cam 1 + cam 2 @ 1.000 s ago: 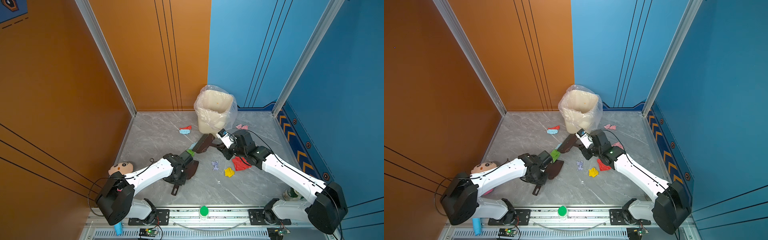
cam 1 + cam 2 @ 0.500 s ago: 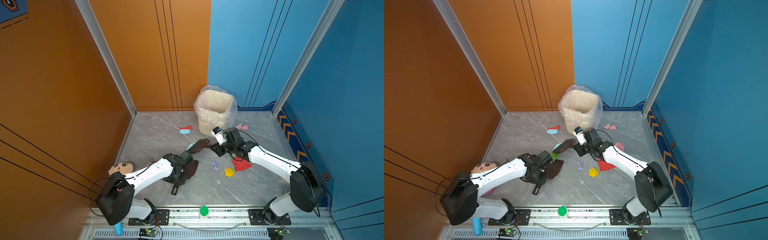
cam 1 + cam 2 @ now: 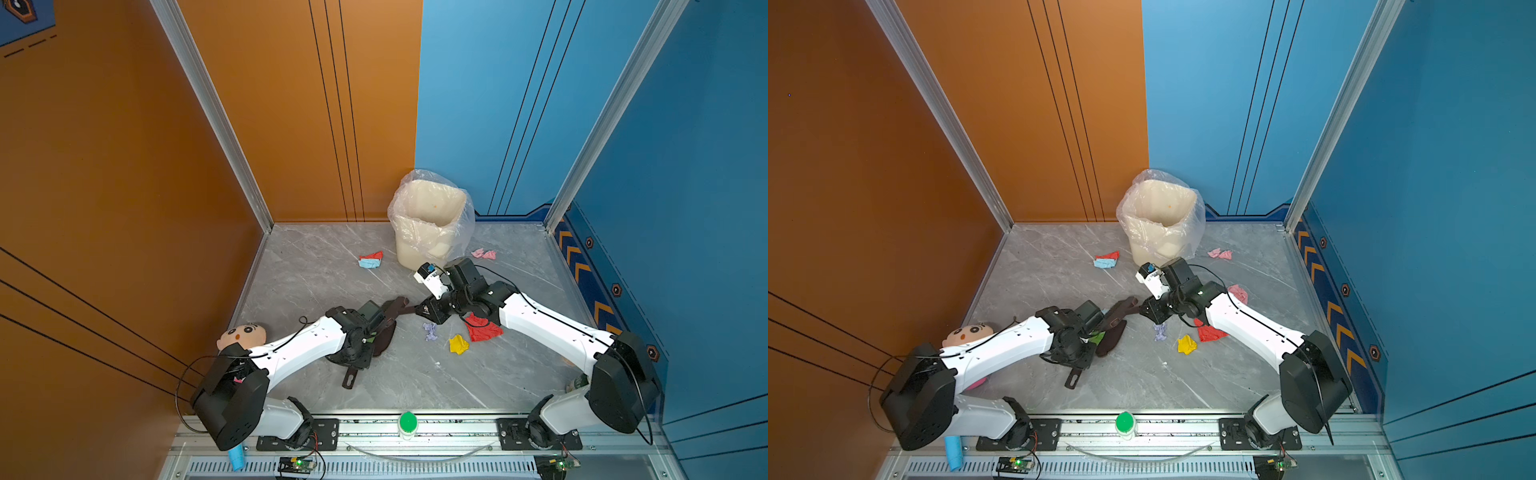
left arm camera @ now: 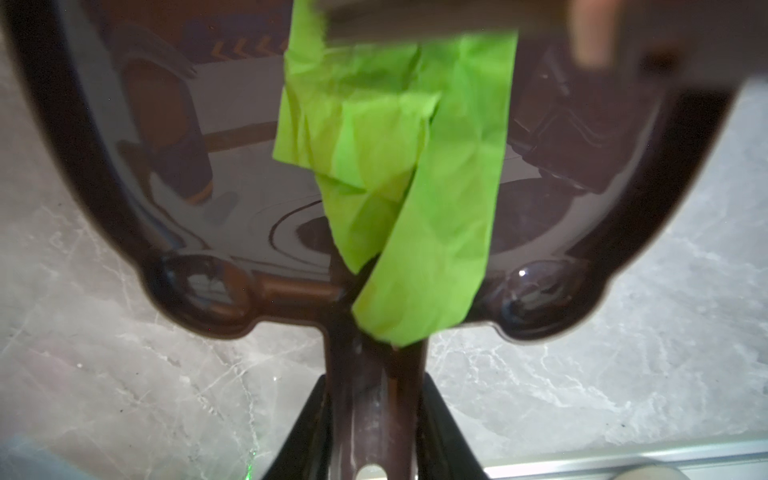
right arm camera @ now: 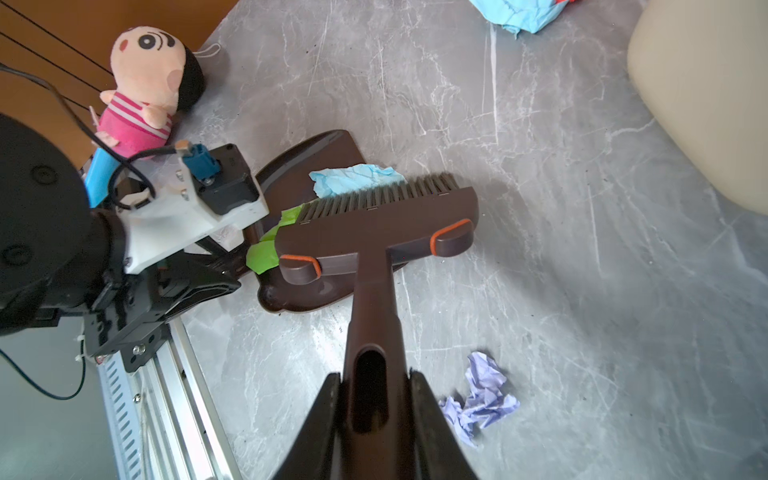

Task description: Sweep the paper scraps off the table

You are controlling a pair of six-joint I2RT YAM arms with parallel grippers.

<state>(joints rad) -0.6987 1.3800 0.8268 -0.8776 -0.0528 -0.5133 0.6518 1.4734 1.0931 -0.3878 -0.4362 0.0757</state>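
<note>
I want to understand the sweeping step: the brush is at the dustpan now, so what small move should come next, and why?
Probably a short further stroke of the brush toward the dustpan's back. The right gripper is shut on the brush handle, and the light blue scrap sits at the bristles near the dustpan mouth, while the green scrap already lies deep inside. The left gripper holds the pan's handle.

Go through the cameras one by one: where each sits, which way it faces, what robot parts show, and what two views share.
Top views: high at the front, looking down at the table and bin; both arms show.
Left wrist: on the left arm, looking along the left pincer into the dustpan holding a green scrap.
Right wrist: on the right arm, looking along the right pincer gripping the brush; the left arm shows.
Shared: both wrist views show dustpan and green scrap.
</note>
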